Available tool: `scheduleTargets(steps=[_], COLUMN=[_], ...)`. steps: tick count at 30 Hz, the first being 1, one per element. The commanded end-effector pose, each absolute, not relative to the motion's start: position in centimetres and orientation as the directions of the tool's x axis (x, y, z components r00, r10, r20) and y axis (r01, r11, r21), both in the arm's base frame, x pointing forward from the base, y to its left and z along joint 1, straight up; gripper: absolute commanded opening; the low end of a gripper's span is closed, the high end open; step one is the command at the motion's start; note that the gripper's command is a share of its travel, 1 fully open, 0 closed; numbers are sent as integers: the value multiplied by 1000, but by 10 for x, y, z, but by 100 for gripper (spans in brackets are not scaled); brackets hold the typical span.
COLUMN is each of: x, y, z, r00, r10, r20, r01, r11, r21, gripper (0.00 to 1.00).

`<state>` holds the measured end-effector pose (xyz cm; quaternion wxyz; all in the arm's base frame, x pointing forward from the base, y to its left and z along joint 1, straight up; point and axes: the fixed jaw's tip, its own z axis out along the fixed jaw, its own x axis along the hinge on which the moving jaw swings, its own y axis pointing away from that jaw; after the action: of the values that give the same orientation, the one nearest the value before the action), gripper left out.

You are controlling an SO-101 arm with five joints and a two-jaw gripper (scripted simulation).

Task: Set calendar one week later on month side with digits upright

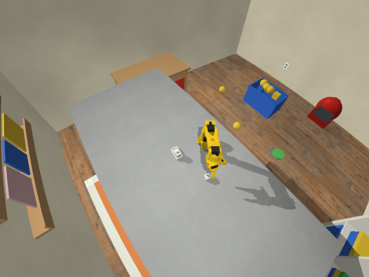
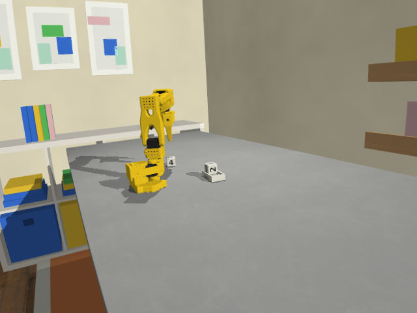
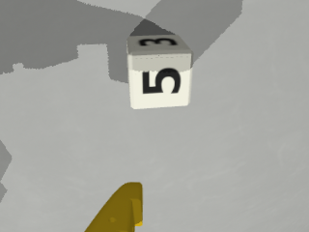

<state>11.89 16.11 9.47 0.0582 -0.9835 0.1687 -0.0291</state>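
A loose white cube (image 1: 207, 176) (image 2: 171, 162) (image 3: 160, 82) stands flat on the table, 5 on top. A 3 shows on a shaded side in the wrist view and an upright 4 in the exterior view. The small white tray (image 1: 173, 153) (image 2: 219, 177) lies flat on the table. A second cube (image 1: 177, 153) (image 2: 211, 167) stands in one half, 6 on top, with a 2 turned on its side facing the exterior camera. The other half is empty. Lettering on the tray is too small to read. My gripper (image 1: 213, 176) (image 2: 169, 139) is partly open and empty, above and beside the loose cube; one finger shows in the wrist view.
The grey table (image 1: 143, 119) (image 2: 269, 218) carries the arm, whose base (image 2: 150, 185) stands near one long edge. The tray lies off to the side between the arm and the table's middle. A blue bin (image 1: 262, 103) and yellow balls are on the floor.
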Motion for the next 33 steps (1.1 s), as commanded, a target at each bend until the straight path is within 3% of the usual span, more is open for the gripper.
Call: scheduleTargets(steps=[1,13,25,33], x=[120,116,118,136], y=[166,161,158,135], z=[125,165,167,164], r00=[940,925,918,838], r10=[-331,-353,-369,-530], r20=[83,143,146,130], r01=[-297,-245,-253,-404], r11=[-912,-839,-828,-763], r21=[-283,-486,-501,-505], gripper=[35,35,35,35])
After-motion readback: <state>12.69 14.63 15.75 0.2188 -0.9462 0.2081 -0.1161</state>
